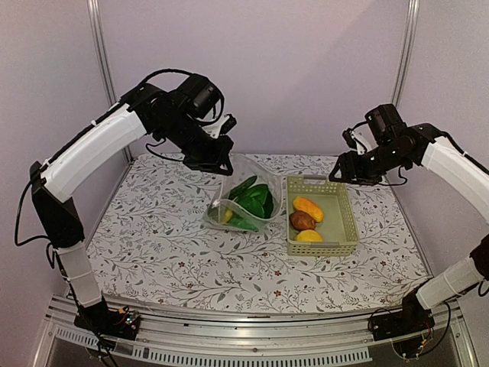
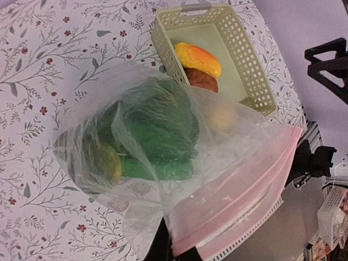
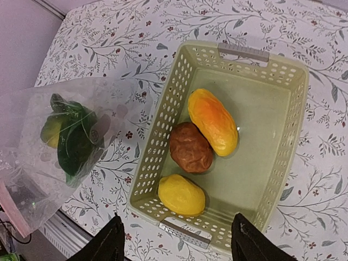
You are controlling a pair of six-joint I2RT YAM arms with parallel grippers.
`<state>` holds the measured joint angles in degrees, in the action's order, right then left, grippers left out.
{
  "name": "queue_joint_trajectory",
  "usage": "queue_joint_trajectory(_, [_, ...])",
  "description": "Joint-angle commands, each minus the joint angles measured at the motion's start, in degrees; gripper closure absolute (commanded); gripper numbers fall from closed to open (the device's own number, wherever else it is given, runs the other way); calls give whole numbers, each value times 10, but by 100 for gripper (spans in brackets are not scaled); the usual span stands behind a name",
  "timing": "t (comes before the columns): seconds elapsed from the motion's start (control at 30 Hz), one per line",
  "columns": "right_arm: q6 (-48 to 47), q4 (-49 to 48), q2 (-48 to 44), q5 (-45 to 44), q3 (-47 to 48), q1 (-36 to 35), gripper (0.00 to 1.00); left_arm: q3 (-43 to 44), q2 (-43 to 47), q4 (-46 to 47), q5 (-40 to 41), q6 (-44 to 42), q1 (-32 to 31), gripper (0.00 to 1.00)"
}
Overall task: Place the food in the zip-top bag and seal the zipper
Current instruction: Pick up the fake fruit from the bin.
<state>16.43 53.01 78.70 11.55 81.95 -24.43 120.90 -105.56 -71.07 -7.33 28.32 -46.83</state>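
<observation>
The clear zip-top bag (image 1: pixel 243 200) stands on the table with its mouth lifted. It holds green food (image 2: pixel 157 136) and a yellowish piece (image 2: pixel 106 163). My left gripper (image 1: pixel 220 163) is shut on the bag's upper edge near the pinkish zipper strip (image 2: pixel 239 190); its dark fingers (image 2: pixel 163 247) pinch the plastic. The pale green basket (image 1: pixel 345 229) holds the orange-yellow oval (image 3: pixel 212 120), the brown potato (image 3: pixel 190 147) and the yellow lemon (image 3: pixel 182 194). My right gripper (image 3: pixel 179 244) is open and empty, hovering above the basket's near end.
The basket sits right of the bag, almost touching it. The floral tablecloth (image 1: pixel 168 245) covers the table. Purple walls stand at the back and sides, and a metal rail (image 1: pixel 252 340) runs along the near edge.
</observation>
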Motion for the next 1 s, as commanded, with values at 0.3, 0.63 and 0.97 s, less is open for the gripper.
queue_joint_trajectory(0.3, [-100,-31,186,-3,19,-4,53,-17,-4,18,-8,-13,12,100])
queue_joint_trajectory(0.63, [-107,-51,374,-38,141,-4,39,-31,3,22,-5,-10,18,100])
queue_joint_trajectory(0.97, [-94,-37,497,-46,219,-4,28,-39,11,22,-5,-11,22,100])
